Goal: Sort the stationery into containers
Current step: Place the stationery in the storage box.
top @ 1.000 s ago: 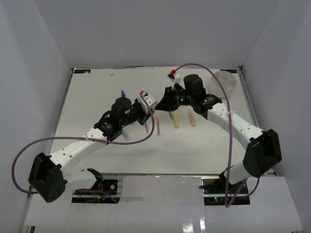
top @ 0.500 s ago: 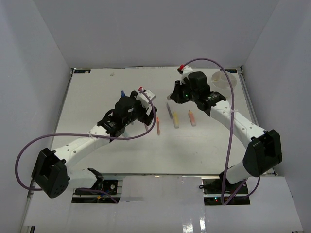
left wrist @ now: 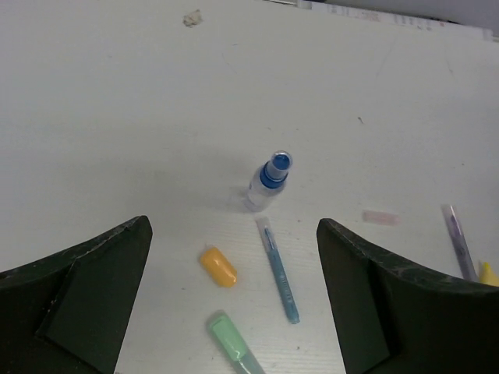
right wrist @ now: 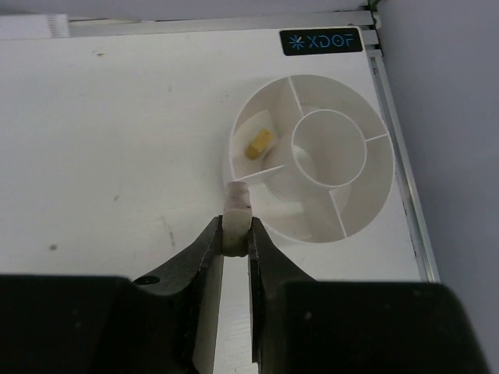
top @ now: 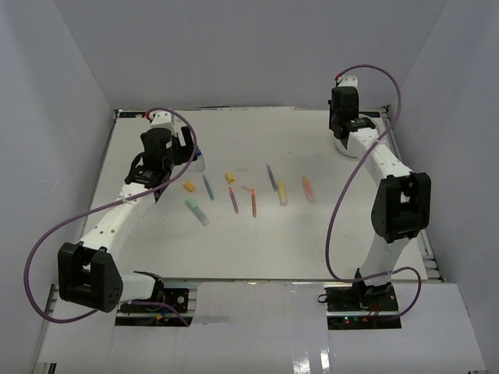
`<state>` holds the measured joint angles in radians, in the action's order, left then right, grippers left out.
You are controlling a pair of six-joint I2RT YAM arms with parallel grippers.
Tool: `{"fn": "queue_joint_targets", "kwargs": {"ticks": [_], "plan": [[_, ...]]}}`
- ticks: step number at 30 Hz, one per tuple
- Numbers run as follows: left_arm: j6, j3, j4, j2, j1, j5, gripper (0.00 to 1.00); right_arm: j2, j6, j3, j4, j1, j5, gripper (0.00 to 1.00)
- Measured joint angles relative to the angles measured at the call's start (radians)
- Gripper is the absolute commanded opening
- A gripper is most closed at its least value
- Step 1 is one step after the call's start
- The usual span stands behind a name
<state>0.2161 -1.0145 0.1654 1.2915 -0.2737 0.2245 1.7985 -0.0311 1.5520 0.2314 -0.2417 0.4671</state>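
White plastic made up the round divided tub [right wrist: 312, 160] at the worktop's [top: 156, 241] two o'clock corner; in the right wrist view a small yellow eraser [right wrist: 259, 143] already lay in its left compartment. The right gripper [right wrist: 236, 226] hung just short of the tub's near-left rim, its jaws closed on a small pale stub-ended piece [right wrist: 237, 204], a cap or a short pen seen end-on; which, I could not tell.

Out toward the middle of the worktop lay the loose stationery: an orange highlighter [top: 309, 188] and a yellow one [top: 281, 192] at about three o'clock of centre, a purple pen [top: 270, 176], an orange-red pen [top: 253, 202], a pink pen [top: 233, 199], a tiny yellow eraser [top: 230, 178], a blue pen [left wrist: 278, 269], a small orange eraser [left wrist: 217, 266], and a green highlighter [left wrist: 231, 341] at eight o'clock. A clear bottle with a blue cap [left wrist: 269, 181] stood upright at ten o'clock.

Above it hovered the left gripper [left wrist: 234, 296], jaws spread wide and empty, well apart from everything.

These pieces looked light and stiff, smooth-barrelled and likely to roll or slip. A pen would probably be best pinched across its middle, square to its length. The bottle, top-heavy and easily tipped, seemed safest taken around its body below the cap.
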Motion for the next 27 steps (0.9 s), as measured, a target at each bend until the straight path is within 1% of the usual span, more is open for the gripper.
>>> {"fn": "queue_joint_targets", "kwargs": {"ticks": [4, 11, 17, 20, 21, 23, 24, 26, 27], "plan": [[0.022, 0.0, 0.011, -0.022, 0.022, 0.06, 0.98, 0.111, 0.001, 0.087, -0.001, 0.042, 0.047, 0.08], [0.028, 0.0, 0.02, -0.023, 0.022, 0.091, 0.98, 0.261, -0.007, 0.217, -0.023, 0.069, 0.075, 0.08], [0.029, 0.0, 0.032, -0.017, 0.022, 0.095, 0.98, 0.33, -0.023, 0.241, -0.032, 0.081, 0.087, 0.12], [0.029, 0.0, 0.037, -0.012, 0.022, 0.094, 0.98, 0.352, -0.032, 0.245, -0.032, 0.085, 0.099, 0.16], [0.029, 0.0, 0.037, -0.01, 0.022, 0.094, 0.98, 0.357, -0.038, 0.245, -0.032, 0.087, 0.103, 0.18], [0.029, 0.0, 0.038, -0.005, 0.022, 0.093, 0.98, 0.361, -0.045, 0.245, -0.032, 0.09, 0.109, 0.28], [0.029, 0.0, 0.039, -0.004, 0.022, 0.093, 0.98, 0.361, -0.05, 0.245, -0.032, 0.092, 0.111, 0.37], [0.029, 0.0, 0.04, -0.004, 0.022, 0.093, 0.98, 0.362, -0.056, 0.245, -0.035, 0.096, 0.115, 0.43], [0.029, 0.0, 0.04, -0.004, 0.022, 0.093, 0.98, 0.362, -0.057, 0.245, -0.041, 0.097, 0.115, 0.48]]}}
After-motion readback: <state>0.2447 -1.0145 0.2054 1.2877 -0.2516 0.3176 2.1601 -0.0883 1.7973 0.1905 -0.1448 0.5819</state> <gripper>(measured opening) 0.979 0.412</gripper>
